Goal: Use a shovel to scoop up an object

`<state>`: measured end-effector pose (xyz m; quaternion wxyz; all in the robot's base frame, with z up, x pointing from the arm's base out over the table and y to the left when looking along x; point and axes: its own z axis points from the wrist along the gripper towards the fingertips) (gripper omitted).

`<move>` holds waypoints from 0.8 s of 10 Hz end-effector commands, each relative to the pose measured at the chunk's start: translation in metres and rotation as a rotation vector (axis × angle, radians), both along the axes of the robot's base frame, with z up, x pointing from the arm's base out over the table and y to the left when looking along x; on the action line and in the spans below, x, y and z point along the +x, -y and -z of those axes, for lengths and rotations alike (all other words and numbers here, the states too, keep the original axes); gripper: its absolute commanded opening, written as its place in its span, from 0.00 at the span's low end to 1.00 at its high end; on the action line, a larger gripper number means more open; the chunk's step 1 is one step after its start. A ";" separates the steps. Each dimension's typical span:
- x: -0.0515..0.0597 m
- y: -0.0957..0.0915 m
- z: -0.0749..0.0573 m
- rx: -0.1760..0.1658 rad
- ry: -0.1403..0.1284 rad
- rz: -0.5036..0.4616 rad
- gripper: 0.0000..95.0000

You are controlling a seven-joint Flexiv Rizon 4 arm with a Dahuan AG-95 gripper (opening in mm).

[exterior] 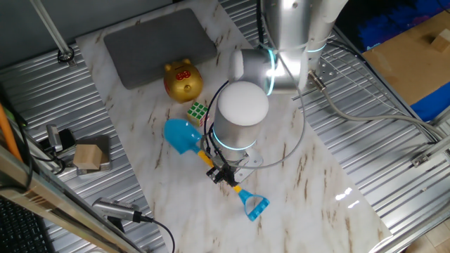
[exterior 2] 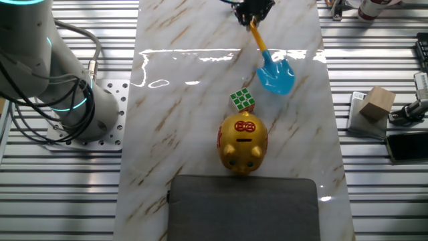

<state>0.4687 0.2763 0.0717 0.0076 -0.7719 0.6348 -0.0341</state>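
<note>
1. The spade is held up over the marble table. In the one fixed view its light-blue blade points to about 10 o'clock, and its yellow shaft runs down to the blue end loop at about 4 o'clock.
2. The gripper sits on the shaft roughly midway along. Its fingers look pinched on the yellow shaft, though the arm's wrist hides much of the contact, so the hold is a judgement.
3. In the other fixed view the gripper is at the top edge, and the spade hangs down from it toward 5 o'clock.
4. The cube stands just beside the blade, at about 1 o'clock from it in the one fixed view. The two are close but seem apart.
5. The pig bank is just beyond the cube, at about 11 o'clock, and near enough to act as a backstop or get knocked.
6. Handling, as a judgement: the spade is light, thin plastic, so the shaft may flex or twist in a mid-shaft grip, and a hold nearer the blade would steer better.
7. The cube is light, hard and smooth. It will likely slide on the slick marble rather than climb the blade, so a low, flat blade angle matters.
8. A tan block sits well apart at 9 o'clock, off the marble.
</note>
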 end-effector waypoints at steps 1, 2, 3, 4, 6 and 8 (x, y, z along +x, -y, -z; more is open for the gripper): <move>-0.003 -0.004 -0.014 -0.009 0.003 0.130 0.00; -0.005 -0.005 -0.019 0.003 0.004 0.167 0.00; -0.006 -0.007 -0.022 0.020 0.003 0.190 0.00; -0.007 -0.007 -0.023 0.031 0.002 0.205 0.00; -0.007 -0.008 -0.023 0.030 0.003 0.204 0.00; -0.007 -0.009 -0.023 0.030 0.005 0.194 0.00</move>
